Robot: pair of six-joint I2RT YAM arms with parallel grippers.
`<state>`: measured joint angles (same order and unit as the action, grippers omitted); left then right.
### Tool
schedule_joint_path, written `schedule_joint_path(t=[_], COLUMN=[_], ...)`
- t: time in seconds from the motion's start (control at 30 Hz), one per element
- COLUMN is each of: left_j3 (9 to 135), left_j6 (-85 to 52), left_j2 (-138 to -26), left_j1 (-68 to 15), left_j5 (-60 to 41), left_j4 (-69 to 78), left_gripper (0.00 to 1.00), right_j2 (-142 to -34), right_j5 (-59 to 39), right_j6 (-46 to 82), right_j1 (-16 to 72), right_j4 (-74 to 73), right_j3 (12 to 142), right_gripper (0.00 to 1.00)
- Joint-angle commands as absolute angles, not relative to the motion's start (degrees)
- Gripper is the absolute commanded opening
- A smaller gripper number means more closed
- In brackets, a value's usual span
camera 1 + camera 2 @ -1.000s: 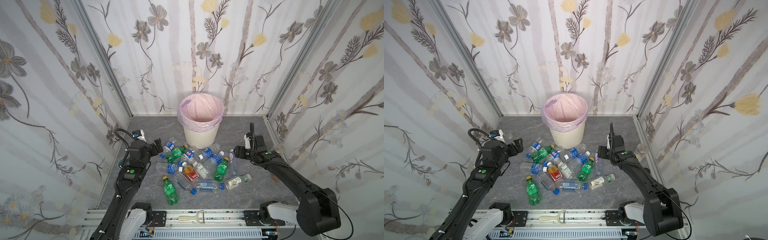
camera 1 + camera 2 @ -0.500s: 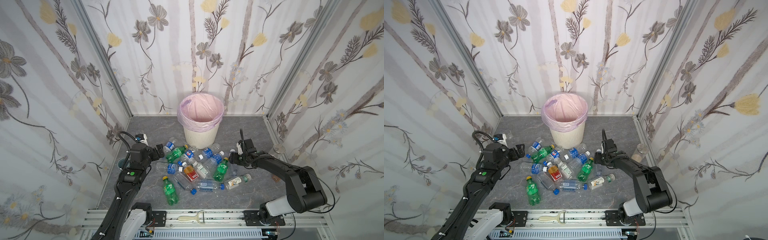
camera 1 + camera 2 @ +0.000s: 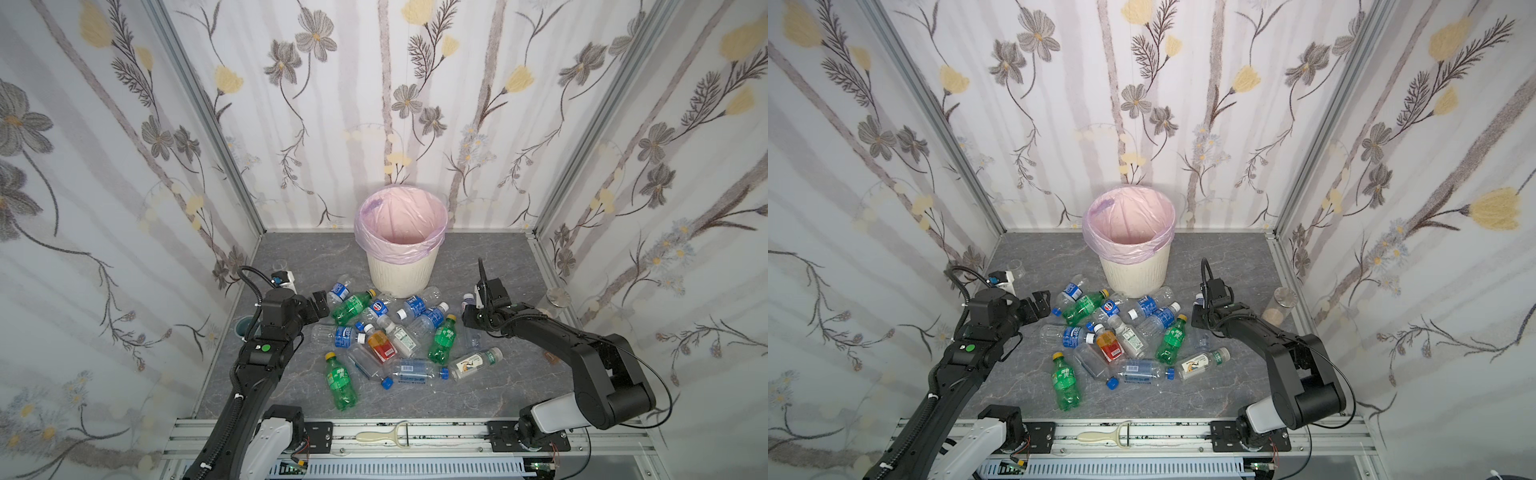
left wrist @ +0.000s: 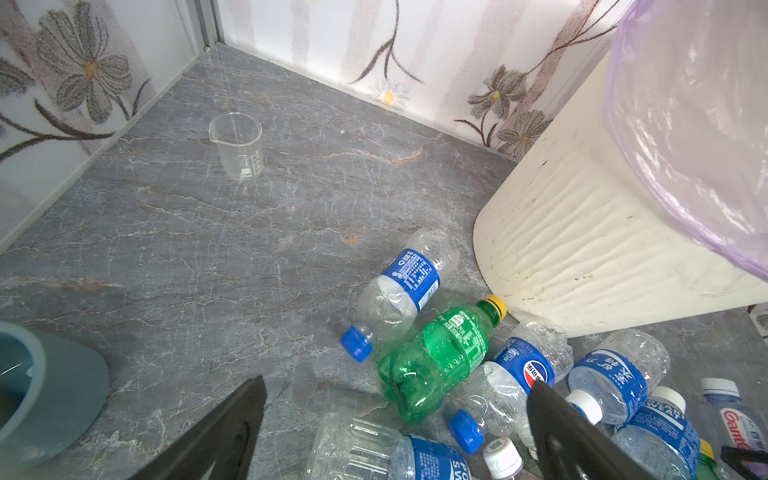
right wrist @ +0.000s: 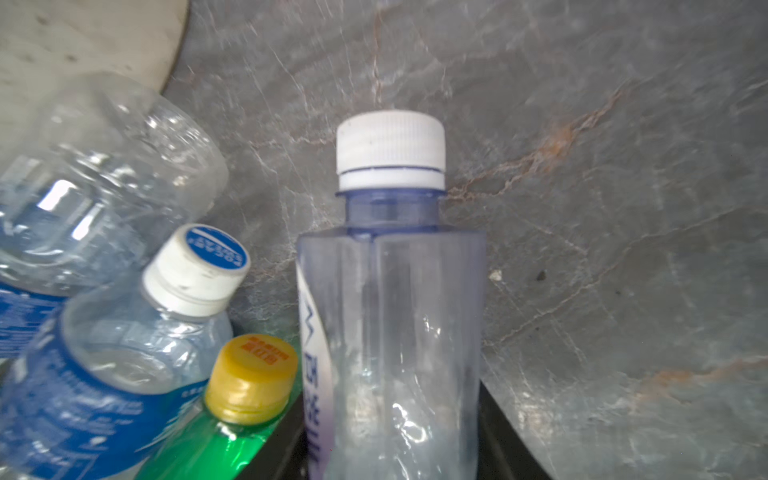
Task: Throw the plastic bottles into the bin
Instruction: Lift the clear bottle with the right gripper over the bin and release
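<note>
Your right gripper is clenched on the clear, white-capped plastic bottle, its long axis running straight out from the jaws. Your left gripper gapes, empty, over the pile. The cream ribbed pink-lined bin stands beyond, between your two arms.

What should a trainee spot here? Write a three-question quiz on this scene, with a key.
1. True or false: the left gripper is shut on a green bottle.
2. The clear bottle held in the right gripper has a cap that is: A yellow, B white, C blue.
3. Fill in: the bag lining the bin is ___.

Key: 1 false, its jaws stand open and empty; 2 B; 3 pink.
</note>
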<state>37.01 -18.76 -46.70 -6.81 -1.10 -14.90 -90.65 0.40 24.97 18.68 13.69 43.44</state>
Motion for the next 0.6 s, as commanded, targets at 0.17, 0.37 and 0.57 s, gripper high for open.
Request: schedule_joint_path(t=[0.17,0.37,0.57], left_j3=[36.9,37.0,38.0], left_j6=[-21.1,-20.9,-18.9], left_j2=[-47.1,-45.9,-43.7], left_j1=[-6.8,-6.8,-6.4], left_j5=[0.0,-1.2,-1.9], left_j4=[-14.8,-14.9,-15.8], left_gripper=[1.0,1.0,1.0], right_j2=[-71.6,-57.4,-50.9], right_j5=[-0.3,-4.7,-7.4], right_j6=[18.6,12.7,11.3], right_j1=[19.0,19.8,21.2], right_j4=[5.2,-3.6,-9.3], right_j3=[46.7,48.5,49.5], right_gripper=[0.42,0.37,0.38])
